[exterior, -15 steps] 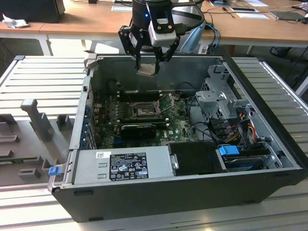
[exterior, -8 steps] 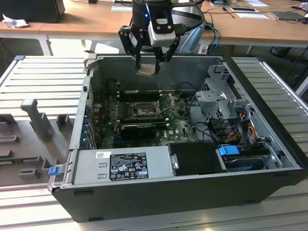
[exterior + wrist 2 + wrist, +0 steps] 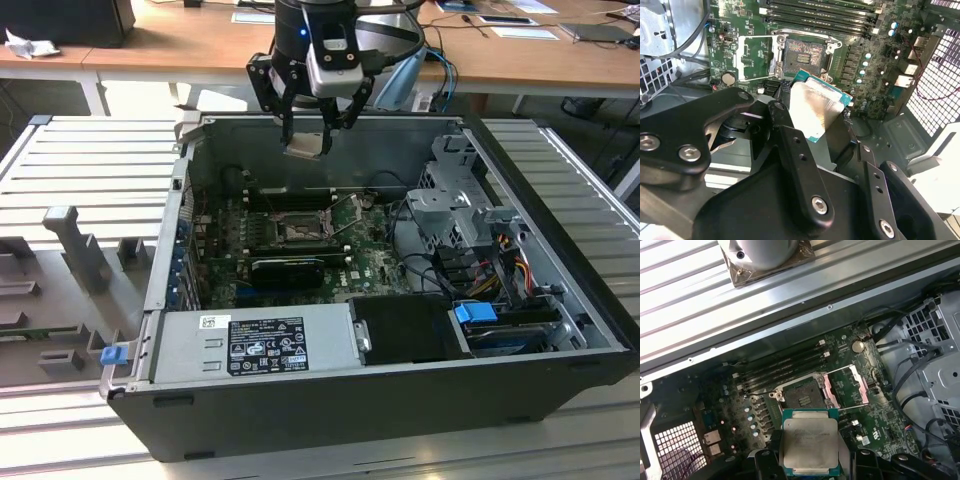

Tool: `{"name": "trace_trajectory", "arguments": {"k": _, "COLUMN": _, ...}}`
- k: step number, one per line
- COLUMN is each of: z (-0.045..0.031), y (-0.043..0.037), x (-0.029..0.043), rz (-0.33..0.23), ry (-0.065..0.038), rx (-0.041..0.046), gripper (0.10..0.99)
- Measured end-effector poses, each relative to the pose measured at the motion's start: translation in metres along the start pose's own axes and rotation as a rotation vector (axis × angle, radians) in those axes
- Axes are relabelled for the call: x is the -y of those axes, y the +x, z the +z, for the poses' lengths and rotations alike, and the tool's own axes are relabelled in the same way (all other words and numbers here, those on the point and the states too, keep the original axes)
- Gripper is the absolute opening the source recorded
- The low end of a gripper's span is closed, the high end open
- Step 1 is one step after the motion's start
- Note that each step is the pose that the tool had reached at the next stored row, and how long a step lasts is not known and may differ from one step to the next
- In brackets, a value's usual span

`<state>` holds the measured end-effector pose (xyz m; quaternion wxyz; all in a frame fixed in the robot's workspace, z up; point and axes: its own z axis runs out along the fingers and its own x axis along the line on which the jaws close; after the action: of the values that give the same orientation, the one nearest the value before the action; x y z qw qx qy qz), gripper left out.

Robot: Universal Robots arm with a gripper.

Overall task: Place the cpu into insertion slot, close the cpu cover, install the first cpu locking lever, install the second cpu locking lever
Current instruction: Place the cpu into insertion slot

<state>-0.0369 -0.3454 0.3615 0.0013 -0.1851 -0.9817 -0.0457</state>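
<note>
Clamped on the cpu by opposite edges with the gripper; held above the open case, well clear of the board. Below: bare insertion slot, with cpu cover swung open just beside it. Probably best to seat thus: hold chip flat, square its edges to slot, centre over it, lower straight, avoid sliding across contacts.

black angular jaws with silver screws; grey block and blue light on black wrist.
</note>
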Motion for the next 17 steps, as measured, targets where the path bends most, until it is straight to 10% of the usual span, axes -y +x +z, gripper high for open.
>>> {"name": "trace_trajectory", "arguments": {"k": 17, "z": 0.0006, "y": 0.0, "x": 0.0, "rz": 0.062, "ry": -0.001, "rx": 0.0056, "gripper": 0.525}}
